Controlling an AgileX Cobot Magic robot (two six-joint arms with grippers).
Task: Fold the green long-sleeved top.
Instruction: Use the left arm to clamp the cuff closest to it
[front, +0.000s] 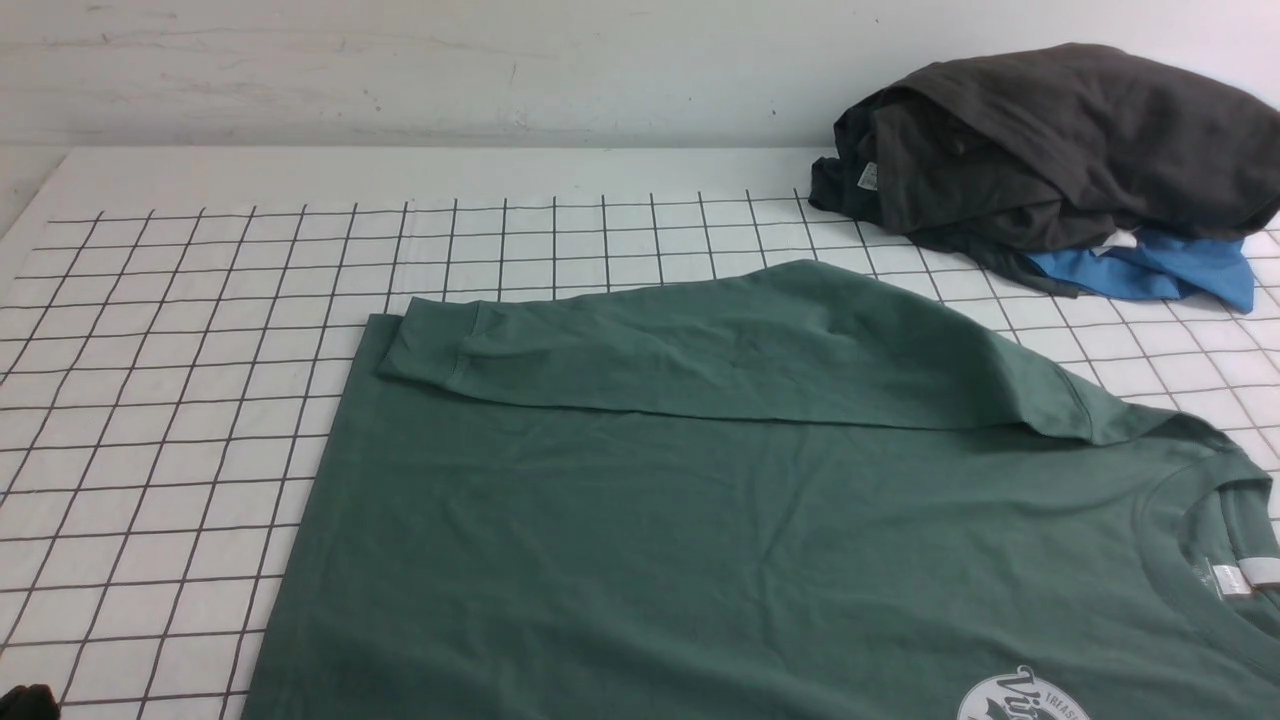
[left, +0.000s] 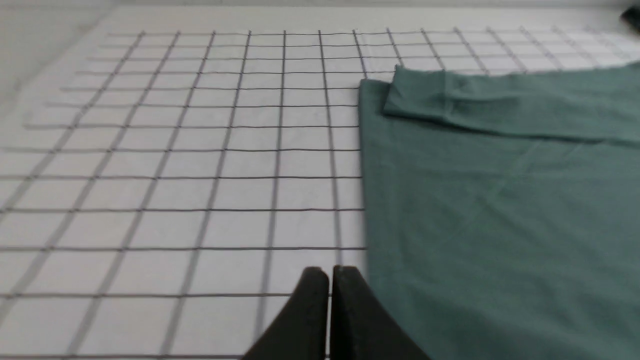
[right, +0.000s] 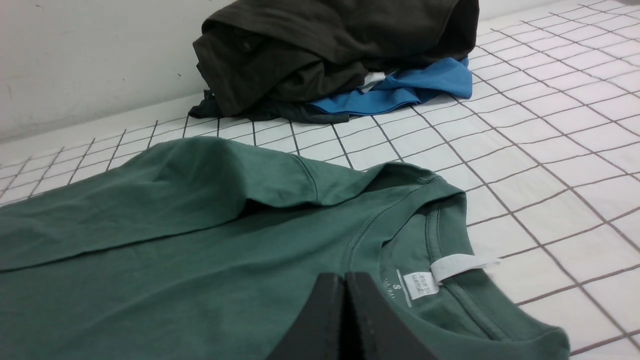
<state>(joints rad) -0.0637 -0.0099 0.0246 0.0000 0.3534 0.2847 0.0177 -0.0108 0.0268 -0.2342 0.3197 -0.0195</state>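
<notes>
Gridded white table (front: 180, 400), green top (front: 700, 520) spread flat, 1 sleeve (front: 700, 350) folded across body. Left gripper (left: 330, 272) pinched closed, empty, top's edge just beside it. Right gripper (right: 344, 280) closed too, empty, over chest near neck tag (right: 462, 265). Dark heap (front: 1050, 140) and blue shirt (front: 1150, 270) well beyond it.

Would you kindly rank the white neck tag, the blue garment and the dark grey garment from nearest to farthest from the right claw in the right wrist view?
From the right claw:
1. White neck tag, in the green top's collar, right beside it.
2. Blue garment, peeking from under the pile beyond the top.
3. Dark grey garment, heaped over the blue one, farthest back.
</notes>
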